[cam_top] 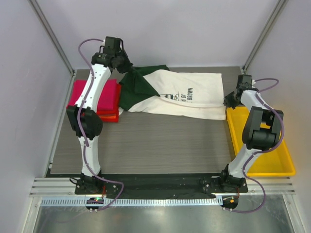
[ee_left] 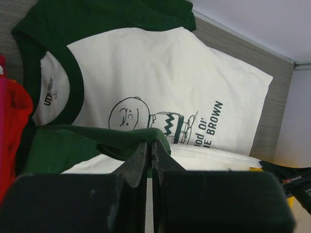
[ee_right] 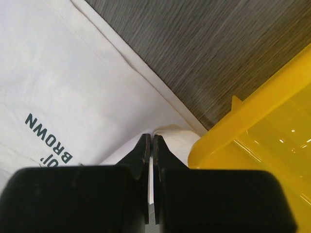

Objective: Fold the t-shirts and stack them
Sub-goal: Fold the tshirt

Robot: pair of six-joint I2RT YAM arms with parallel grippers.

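Cream shirt [cam_top: 192, 94] is lying spread across the far part of the table [cam_top: 160, 141], print side up, w/ the dark green collar end twd the left and the hem end twd the right. Left gripper [cam_top: 125, 65] is holding a bunch of the green sleeve cloth up off the table, jaws closed tight on it. Seen from the left wrist, that gripper [ee_left: 151, 144] is pinching a green fold doubled over the shirt front, just below the printed cartoon face. Right gripper [cam_top: 229, 101] is clamping the cream hem corner. From the right wrist its jaws are pressing together on the fabric, right next to the corner of the yellow tray [ee_right: 257, 121]. Lettering is showing "BROWN". At the left edge a pink shirt [cam_top: 111, 94], folded, is sitting on top of a red shirt [cam_top: 111, 117], both partly hidden behind the left arm, just beside the green sleeve.
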